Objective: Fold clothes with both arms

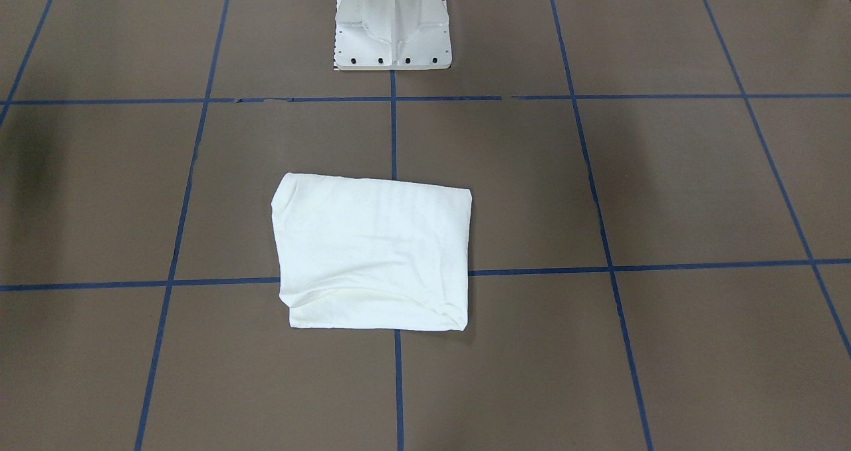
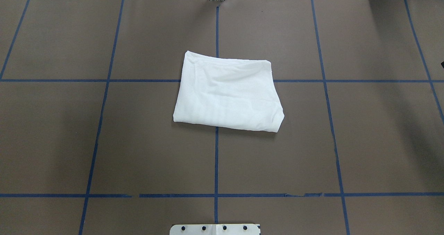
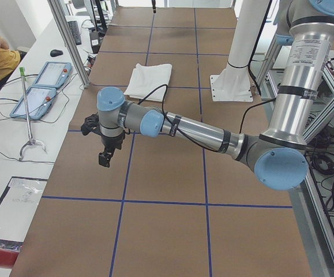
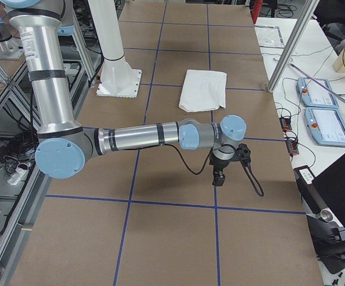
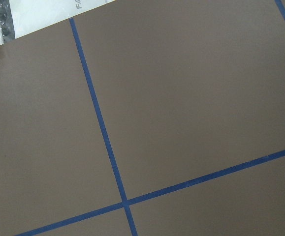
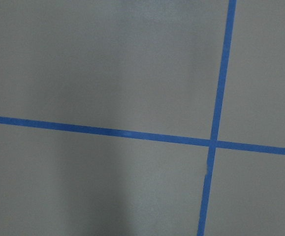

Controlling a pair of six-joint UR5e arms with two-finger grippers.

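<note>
Outward at the left end of the brown, blue-taped counter [image 2: 347, 141], the black two-finger left end effector [image 3: 104, 158] hangs fingers-down above the surface. The black right end effector [image 4: 218, 177] hangs likewise near the right end. I cannot tell whether either is released or clenched. The white T-shirt [image 2: 227, 96], folded into a rectangle, lies flat mid-counter, well apart from both.

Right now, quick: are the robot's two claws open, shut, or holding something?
Left gripper: open or shut cannot be told; it hangs far from the shirt.
Right gripper: cannot be told either; also far from the shirt.
</note>
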